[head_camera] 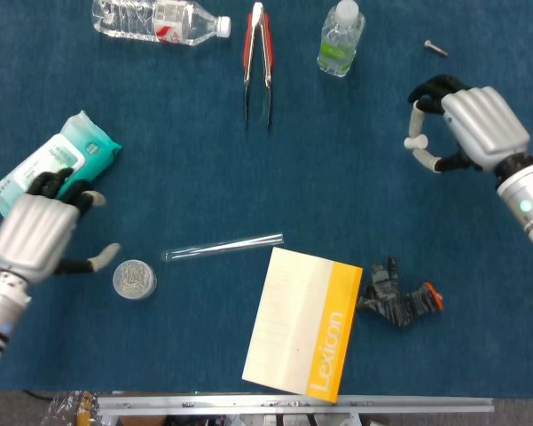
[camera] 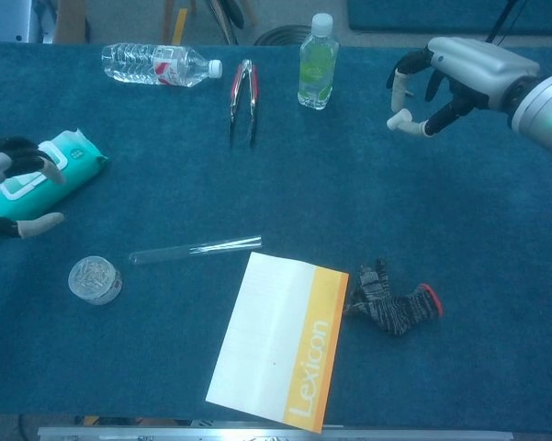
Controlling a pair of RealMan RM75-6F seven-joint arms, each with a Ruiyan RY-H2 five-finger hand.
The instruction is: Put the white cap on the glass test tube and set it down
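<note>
The glass test tube (head_camera: 223, 247) (camera: 196, 249) lies flat on the blue cloth, between a round tin and a booklet. A small pale object (head_camera: 435, 48) lies at the far right; it is not the white cap. In the chest view my right hand hides it. My left hand (head_camera: 40, 235) (camera: 9, 188) hovers left of the tube, over the near end of the wipes pack, fingers apart and holding nothing. My right hand (head_camera: 466, 124) (camera: 450, 78) is raised at the far right, just short of the small object, fingers curved and pinching the white cap.
A water bottle (head_camera: 160, 19), red-handled tongs (head_camera: 256, 58) and a green bottle (head_camera: 340, 37) line the far edge. A teal wipes pack (head_camera: 58, 164) lies left, a round tin (head_camera: 134, 279) by the tube. A Lexicon booklet (head_camera: 306, 321) and a grey glove (head_camera: 397, 297) lie near the front.
</note>
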